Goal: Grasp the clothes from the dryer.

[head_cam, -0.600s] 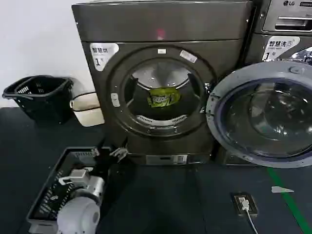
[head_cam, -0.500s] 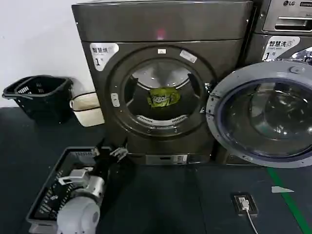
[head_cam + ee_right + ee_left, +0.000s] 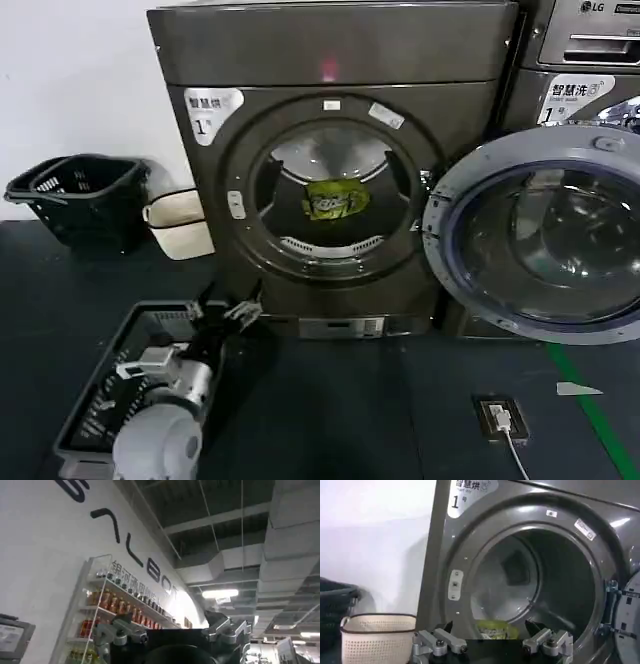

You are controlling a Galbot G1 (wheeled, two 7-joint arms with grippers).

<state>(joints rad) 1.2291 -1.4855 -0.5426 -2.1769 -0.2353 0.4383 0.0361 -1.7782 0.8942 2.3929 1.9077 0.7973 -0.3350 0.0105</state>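
The dryer (image 3: 330, 60) stands in the middle of the head view with its round door (image 3: 545, 235) swung open to the right. The clothes (image 3: 334, 201), a small yellow-green bundle, lie inside the drum. My left gripper (image 3: 232, 295) is low in front of the dryer, below and left of the mouth, open and holding nothing. In the left wrist view the clothes (image 3: 496, 628) show between its spread fingers (image 3: 536, 628), well ahead inside the dryer (image 3: 440, 555). My right gripper (image 3: 167, 625) points up at a ceiling, open and holding nothing.
A black basket (image 3: 80, 195) and a cream basket (image 3: 178, 222) stand left of the dryer. A dark crate (image 3: 110, 390) lies on the floor under my left arm. The LG machine (image 3: 590, 40) is at the right, with a floor socket (image 3: 500, 415) and green line (image 3: 590, 410) below.
My left arm has shifted very slightly toward the left. The clothes and the door have not moved.
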